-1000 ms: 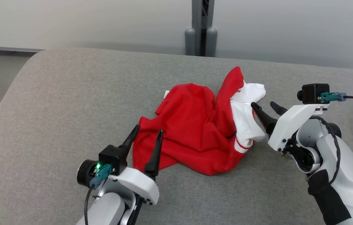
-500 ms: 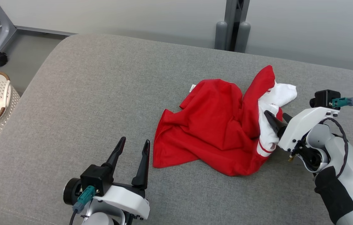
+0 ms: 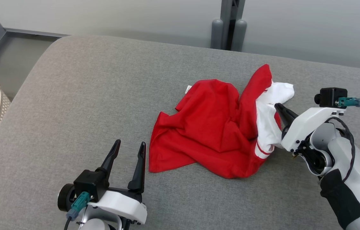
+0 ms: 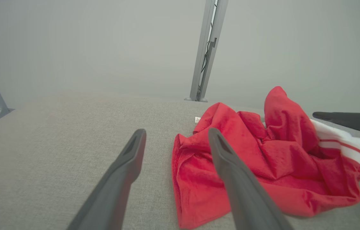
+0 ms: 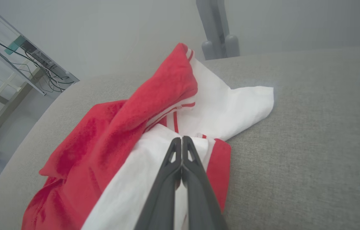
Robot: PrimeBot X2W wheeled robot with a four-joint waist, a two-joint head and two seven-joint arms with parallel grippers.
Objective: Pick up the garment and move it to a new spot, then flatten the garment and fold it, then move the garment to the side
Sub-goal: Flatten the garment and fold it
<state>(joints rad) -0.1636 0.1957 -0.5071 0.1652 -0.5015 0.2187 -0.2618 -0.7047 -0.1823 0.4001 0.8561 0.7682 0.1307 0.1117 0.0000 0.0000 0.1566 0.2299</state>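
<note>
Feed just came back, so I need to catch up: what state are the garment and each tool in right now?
garment: crumpled, unfolded, lying on the grey cushion.
left tool: open, empty, beside the garment's red edge.
right tool: shut, tips on the garment's white part; whether cloth is pinched cannot be told.

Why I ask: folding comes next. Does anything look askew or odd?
The garment lies crumpled on the grey cushion, one red fold standing up and its white part bunched on the right. Nothing looks torn or spilled.
</note>
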